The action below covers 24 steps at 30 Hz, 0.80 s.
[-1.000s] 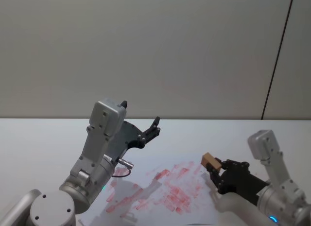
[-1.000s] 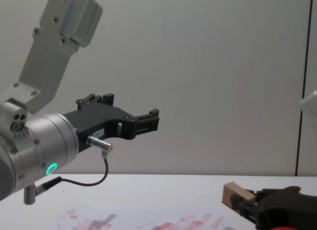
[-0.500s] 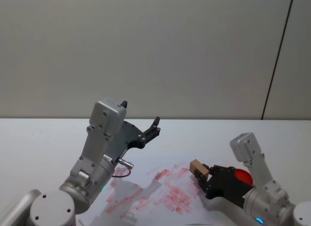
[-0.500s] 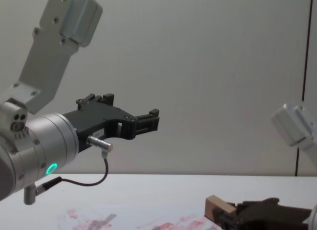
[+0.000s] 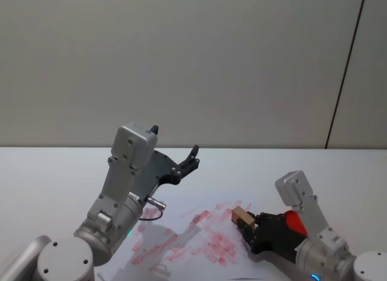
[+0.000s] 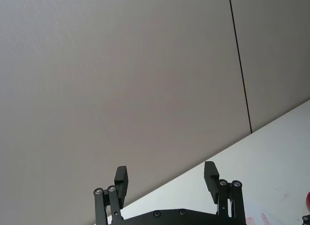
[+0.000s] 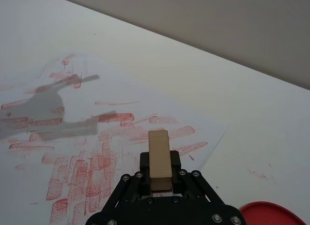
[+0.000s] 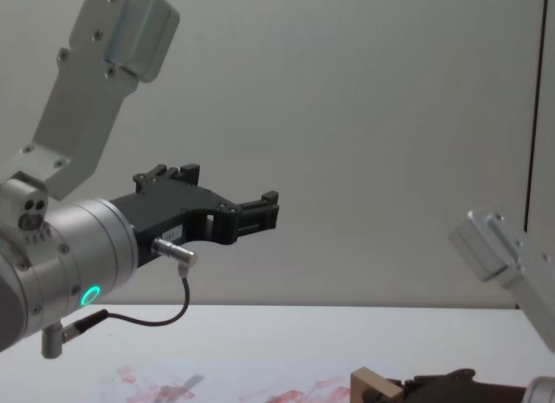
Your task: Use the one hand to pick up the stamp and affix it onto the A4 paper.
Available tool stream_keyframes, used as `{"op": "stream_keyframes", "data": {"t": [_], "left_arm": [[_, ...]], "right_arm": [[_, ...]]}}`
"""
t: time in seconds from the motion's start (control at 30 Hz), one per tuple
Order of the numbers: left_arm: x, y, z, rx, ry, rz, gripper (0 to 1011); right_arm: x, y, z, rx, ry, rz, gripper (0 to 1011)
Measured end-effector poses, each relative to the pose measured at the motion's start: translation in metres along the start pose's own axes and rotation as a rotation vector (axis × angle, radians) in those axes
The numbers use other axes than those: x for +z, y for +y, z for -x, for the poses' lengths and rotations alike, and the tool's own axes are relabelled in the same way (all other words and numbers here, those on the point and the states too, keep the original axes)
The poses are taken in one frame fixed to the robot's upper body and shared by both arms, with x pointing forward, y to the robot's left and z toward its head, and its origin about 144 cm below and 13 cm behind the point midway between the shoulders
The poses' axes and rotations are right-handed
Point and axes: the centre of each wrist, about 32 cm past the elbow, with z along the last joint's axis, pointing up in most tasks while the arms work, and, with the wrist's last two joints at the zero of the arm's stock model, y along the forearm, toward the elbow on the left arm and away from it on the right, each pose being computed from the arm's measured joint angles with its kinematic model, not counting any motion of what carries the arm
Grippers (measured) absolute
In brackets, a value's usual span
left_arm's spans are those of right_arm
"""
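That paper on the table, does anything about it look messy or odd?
Yes. The A4 paper is crowded with smeared, overlapping red prints, and stray red specks mark the table beyond its corner.

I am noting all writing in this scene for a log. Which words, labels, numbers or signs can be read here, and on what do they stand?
No text can be read.
Red prints on the A4 paper: smeared, not readable.
The stamp: no writing on the faces that show.
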Motion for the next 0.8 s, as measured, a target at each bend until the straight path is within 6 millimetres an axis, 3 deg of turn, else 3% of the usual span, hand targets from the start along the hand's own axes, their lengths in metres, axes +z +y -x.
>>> {"op": "stream_keyframes", "data": {"t": [0.8], "left_arm": [[0.0, 0.0, 0.0, 0.0, 0.0, 0.0, 1002]], "right_arm": [[0.0015, 0.0019, 0.0006, -0.004, 0.013, 0.012, 216]]}}
